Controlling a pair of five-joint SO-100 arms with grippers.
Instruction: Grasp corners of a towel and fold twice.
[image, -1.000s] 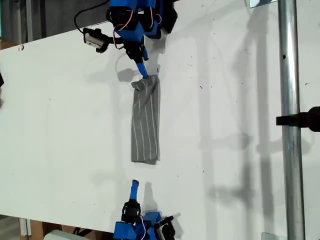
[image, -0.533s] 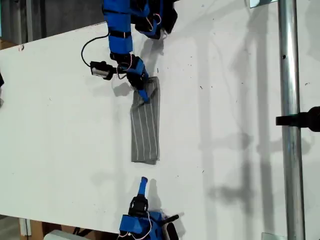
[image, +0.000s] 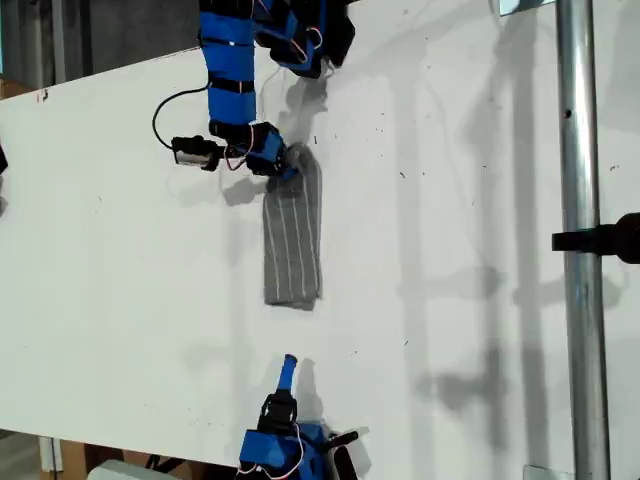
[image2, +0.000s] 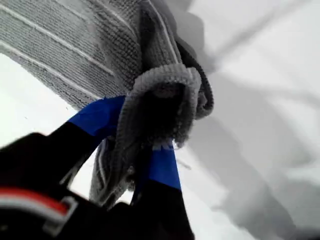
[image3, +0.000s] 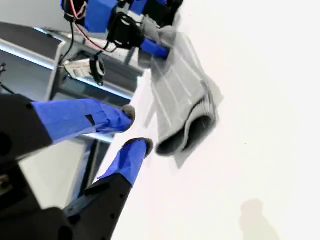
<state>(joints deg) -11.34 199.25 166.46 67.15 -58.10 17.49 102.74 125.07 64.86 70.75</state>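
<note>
Overhead and wrist views of a cloth-folding step. The towel (image: 292, 245) lies on the white bench (image: 450, 300) as a narrow, already doubled strip running lengthwise between the two arms, nearer the arm at the exterior view's top. My first pincer (image2: 145, 150) is closed on the strip's far end, grey fabric bunched and curled over its blue fingertips (image2: 97, 117); in the exterior view this pincer (image: 283, 170) sits at the strip's upper end. My second pincer (image3: 135, 131) stands slightly parted with nothing between its tips, near but apart from the strip's rolled near end (image3: 187, 131); in the exterior view it (image: 288, 368) points up from the bottom edge.

Judged from the layout, the step in hand is the second fold. To do it well, the held end should be carried low along the strip's length and laid squarely over the near end, edges matched, without dragging the lower layers. The free pincer could steady the near end.

Which corner or how many layers the first pincer grips cannot be told: the fabric hides the contact. The first wrist view is close and partly blurred. The arm bases are cut off at the exterior view's edges.
</note>
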